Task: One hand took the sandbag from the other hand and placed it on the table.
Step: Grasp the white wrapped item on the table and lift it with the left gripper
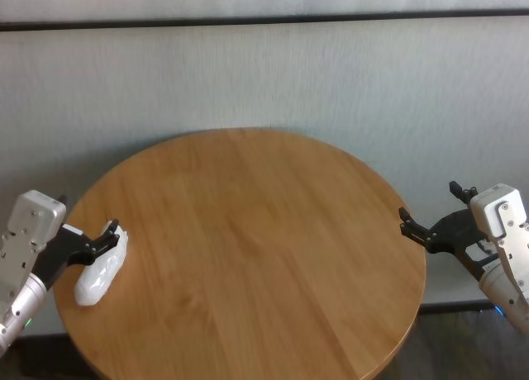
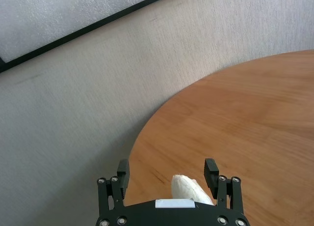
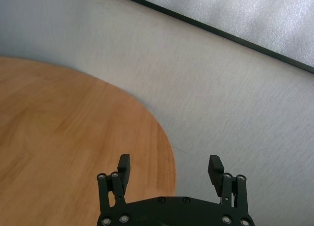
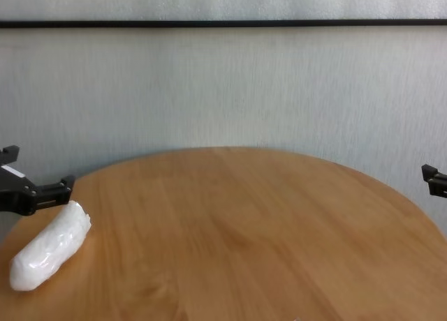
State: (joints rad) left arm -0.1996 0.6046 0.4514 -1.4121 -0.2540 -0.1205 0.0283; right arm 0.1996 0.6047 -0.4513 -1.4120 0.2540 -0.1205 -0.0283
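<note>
- Sandbag (image 1: 101,268) lies flat on the bench (image 1: 248,248), at roughly 8 o'clock on the round top, close to the rim.
- Long axis in the head view runs about 1 o'clock to 7 o'clock: far end tilted slightly toward bench centre, near end toward the robot's edge.
- Chest view agrees: sandbag (image 4: 49,248) lies diagonally, far end higher up the picture and inboard, near blunt end down by the left rim.
- Left pincer (image 1: 97,238), on the arm with the green light, sits at the sandbag's far end, over the 9 o'clock rim of the bench.
- Left pincer is spread: left wrist view shows both fingertips (image 2: 122,168) wide apart, with the sandbag's end (image 2: 189,187) between them nearer the right-hand finger. No pinch visible; cannot tell if either finger touches the bag.
- In the chest view both left fingers show, one just above the sandbag's far end.
- Right pincer (image 1: 430,223), on the arm with the blue light, hangs at the 3 o'clock rim of the bench, well apart from the sandbag.
- Right pincer is spread and holds nothing: right wrist view shows its fingertips (image 3: 124,163) apart, one over the bench edge (image 3: 147,137), the other over the grey wall (image 3: 235,103).
- Chest view catches only the tip of the right pincer (image 4: 434,179) at the frame's edge.
</note>
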